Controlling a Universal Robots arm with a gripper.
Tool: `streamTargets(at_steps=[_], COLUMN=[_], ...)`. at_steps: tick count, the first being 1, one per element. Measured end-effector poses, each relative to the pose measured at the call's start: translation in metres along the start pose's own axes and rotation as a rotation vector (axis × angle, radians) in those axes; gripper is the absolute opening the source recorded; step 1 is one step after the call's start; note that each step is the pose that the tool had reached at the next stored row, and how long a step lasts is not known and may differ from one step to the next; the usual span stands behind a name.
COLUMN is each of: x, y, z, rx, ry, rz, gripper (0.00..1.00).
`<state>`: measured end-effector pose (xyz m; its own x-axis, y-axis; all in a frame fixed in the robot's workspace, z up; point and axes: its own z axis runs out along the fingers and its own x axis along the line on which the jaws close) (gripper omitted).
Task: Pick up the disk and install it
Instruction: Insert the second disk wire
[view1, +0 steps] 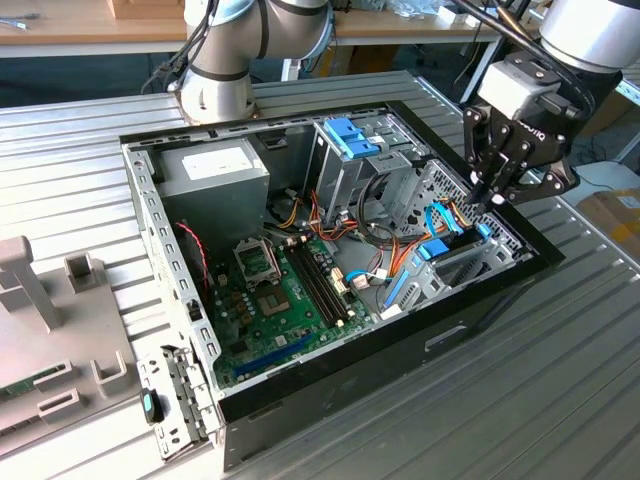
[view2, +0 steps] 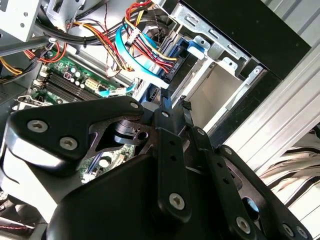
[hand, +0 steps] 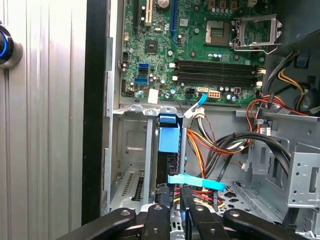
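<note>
Exterior view: gripper (view1: 497, 196) hovering over disk (view1: 432, 249) in bay; finger state unclear; keeping approach vertical, centring on blue handle

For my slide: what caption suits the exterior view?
Gripper lowered at the disk in an open computer case.

Desk (view1: 560, 400): grey metal top of ribbed slats, also seen in the first wrist view.
Computer case (view1: 330, 385): open, black-rimmed, lying flat on the desk's middle, motherboard facing up.
Grey fixture (view1: 45, 330): pale moulded block with upright posts, resting at the desk edge on the exterior view's left.
Robot base (view1: 215, 95): standing at the desk's far edge, just behind the case.
</note>
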<state>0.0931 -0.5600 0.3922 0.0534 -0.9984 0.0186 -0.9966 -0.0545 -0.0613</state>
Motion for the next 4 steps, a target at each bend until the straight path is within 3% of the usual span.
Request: streamTargets(at_steps=[4], x=[0.0], y=[-0.0001], z=[-0.0015], rx=[0.0], ry=[0.0001], rz=[0.0], gripper=[0.24])
